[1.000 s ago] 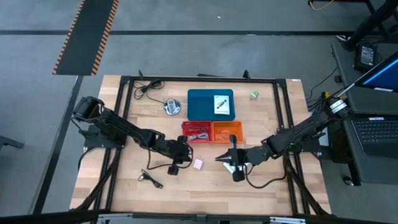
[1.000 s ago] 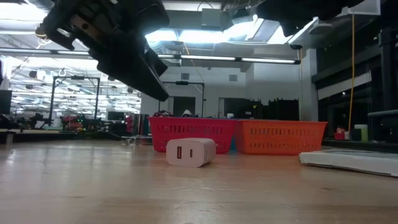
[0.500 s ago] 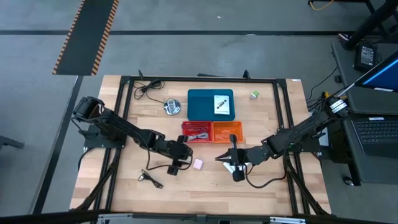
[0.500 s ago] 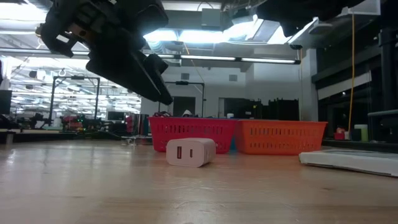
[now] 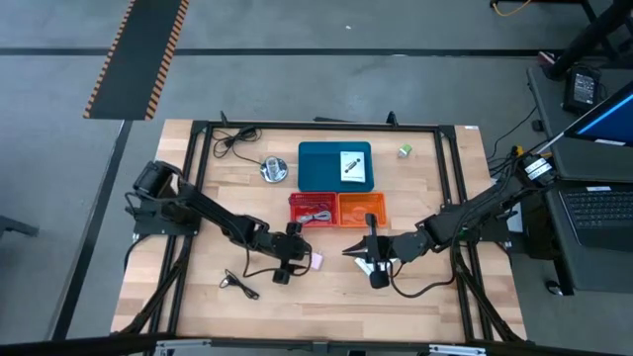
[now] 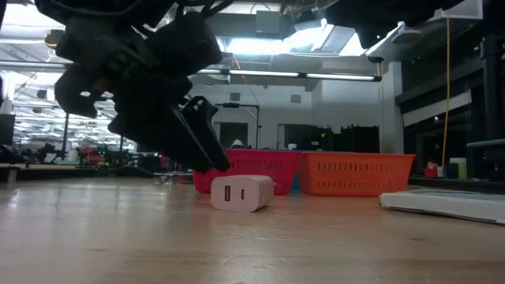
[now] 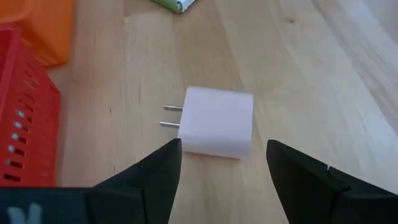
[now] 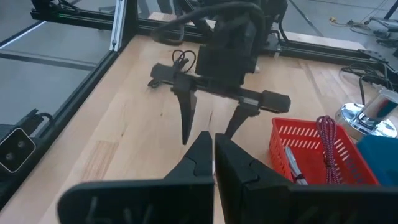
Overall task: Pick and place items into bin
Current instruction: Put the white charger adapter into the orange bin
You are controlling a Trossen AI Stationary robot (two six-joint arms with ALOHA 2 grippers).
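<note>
My left gripper (image 7: 224, 165) hangs low over the wooden table (image 5: 198, 297), its two dark fingers (image 7: 155, 174) spread wide apart. Just ahead of the fingertips, lined up with the gap between them and not touching either, lies a small pale cube-shaped charger plug (image 7: 214, 122) flat on the wood, its two metal prongs pointing sideways toward the red basket (image 7: 25, 118). That basket sits off to one side of my left gripper, with an orange basket (image 7: 37, 31) touching it farther on. In the overhead view the plug (image 5: 316, 261) lies just beside my left gripper (image 5: 294, 259), on the side toward my right arm.

Inside the red basket (image 5: 313, 210) lies a coiled thin cable (image 5: 316, 217). Beyond the baskets a blue tray (image 5: 321, 168) holds a white card printed with a black pen shape (image 5: 351, 165). A black cable (image 5: 240, 286) lies on the table behind my left gripper, and one more (image 5: 233, 138) at the far corner near a round silver disc (image 5: 273, 169). A tiny green cube (image 5: 405, 151) rests well beyond my right side.

My right gripper (image 5: 350, 251) waits near the orange basket (image 5: 362, 209), fingers pressed together on nothing.
</note>
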